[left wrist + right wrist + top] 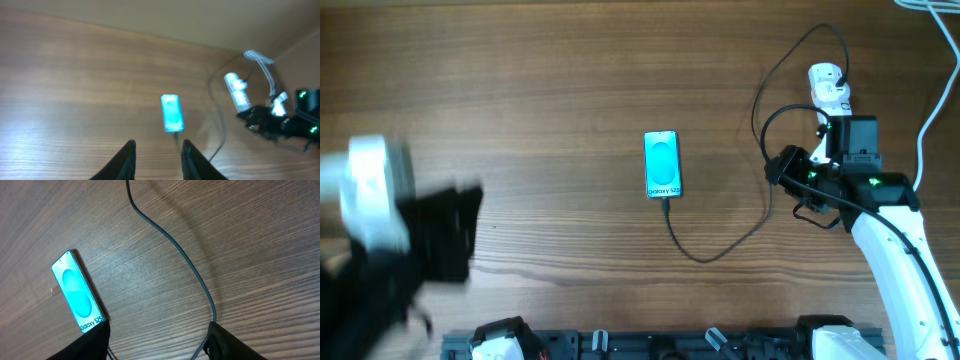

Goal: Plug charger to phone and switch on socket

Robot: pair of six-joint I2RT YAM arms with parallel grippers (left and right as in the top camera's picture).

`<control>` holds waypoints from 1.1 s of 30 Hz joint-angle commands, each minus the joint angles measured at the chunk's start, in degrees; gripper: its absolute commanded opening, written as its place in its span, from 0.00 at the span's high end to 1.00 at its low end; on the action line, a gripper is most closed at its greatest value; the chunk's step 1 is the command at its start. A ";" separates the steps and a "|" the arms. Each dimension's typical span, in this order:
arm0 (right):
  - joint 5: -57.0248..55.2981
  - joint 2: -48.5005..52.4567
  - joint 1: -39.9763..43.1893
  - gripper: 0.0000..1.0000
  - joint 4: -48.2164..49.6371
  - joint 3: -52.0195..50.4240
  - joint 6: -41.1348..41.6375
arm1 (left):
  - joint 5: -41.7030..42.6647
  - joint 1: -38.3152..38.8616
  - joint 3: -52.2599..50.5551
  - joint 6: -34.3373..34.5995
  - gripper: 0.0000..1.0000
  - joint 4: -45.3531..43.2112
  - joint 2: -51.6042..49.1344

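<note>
Open table (pixel 520 90) surrounded the phone (pixel 662 165) at frame centre. The left gripper (pixel 157 160) hovered at far left and the right gripper (pixel 157 342) near the socket (pixel 828 88) at upper right. Both had their fingers spread and empty.

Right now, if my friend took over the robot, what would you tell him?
Left gripper: open and empty, hovering at the table's left side, well short of the phone.
Right gripper: open and empty, above the table near the socket.
The phone lies flat mid-table with its screen lit. The charger runs from the phone's bottom edge round to the socket.
Done: the charger looks plugged into the phone.
Left: press the socket's switch. I cannot tell whether it is already on.
</note>
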State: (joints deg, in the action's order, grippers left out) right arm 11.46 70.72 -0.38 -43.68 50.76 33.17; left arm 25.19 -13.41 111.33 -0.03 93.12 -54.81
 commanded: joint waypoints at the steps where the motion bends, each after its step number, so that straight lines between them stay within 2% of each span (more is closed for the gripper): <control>1: -1.70 0.22 -0.17 0.36 0.00 -0.11 -0.02 | -7.28 0.04 -1.95 0.55 0.69 3.39 10.25; 2: -2.03 0.22 -0.17 0.36 -0.04 -0.11 0.00 | -7.93 0.04 -2.75 0.46 0.69 3.34 12.98; 4: -3.78 0.24 -0.17 0.36 -0.50 -0.11 0.00 | -11.32 0.07 -5.81 0.50 0.62 3.02 19.45; 8: -5.55 0.22 -0.17 0.32 -2.84 -0.11 -0.02 | -11.28 1.73 -15.54 0.55 0.54 2.21 29.64; 9: -5.55 0.22 -0.17 0.32 -3.61 -0.11 -0.02 | -11.63 2.91 -18.78 0.68 0.46 1.27 32.37; 11: -5.55 0.22 -0.17 0.32 -4.68 -0.11 -0.02 | -14.93 6.01 -25.09 3.61 0.42 -1.31 38.45; 12: -5.55 0.22 -0.17 0.32 -5.01 -0.11 0.00 | -17.00 7.26 -26.71 5.20 0.36 -2.08 40.48; 17: -5.51 0.22 -0.17 0.32 -6.08 -0.11 0.02 | -29.49 13.99 -28.94 14.36 0.11 -2.51 48.22; 18: -5.51 0.22 -0.17 0.35 -6.10 -0.11 0.02 | -29.79 14.95 -29.00 14.43 0.09 -2.49 49.00; 19: -5.73 0.22 -0.17 0.49 -6.05 -0.11 -0.20 | -29.79 16.13 -29.62 14.47 0.00 -3.21 49.42; 23: -8.50 0.22 -0.07 0.82 -5.90 -0.09 -0.11 | -29.79 16.57 -36.72 14.47 0.00 -10.32 49.42; 25: -8.98 0.22 0.42 0.93 -6.01 -0.02 -0.07 | -29.79 16.57 -43.36 15.89 0.00 -16.22 49.42; 27: -9.09 0.22 1.86 0.95 -6.32 0.72 0.00 | -29.79 16.57 -52.02 18.69 0.00 -24.50 49.40; 31: -14.91 0.22 7.89 0.95 -6.69 4.79 -0.17 | -29.77 16.57 -72.54 18.99 0.00 -46.31 49.37; 33: -17.40 0.22 10.19 0.96 -6.03 6.32 -0.24 | -29.44 16.57 -78.44 19.06 0.00 -52.57 49.29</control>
State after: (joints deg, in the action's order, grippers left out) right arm 0.95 70.81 5.98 -50.54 52.58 33.17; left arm -3.81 2.96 42.46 17.72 47.33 -5.96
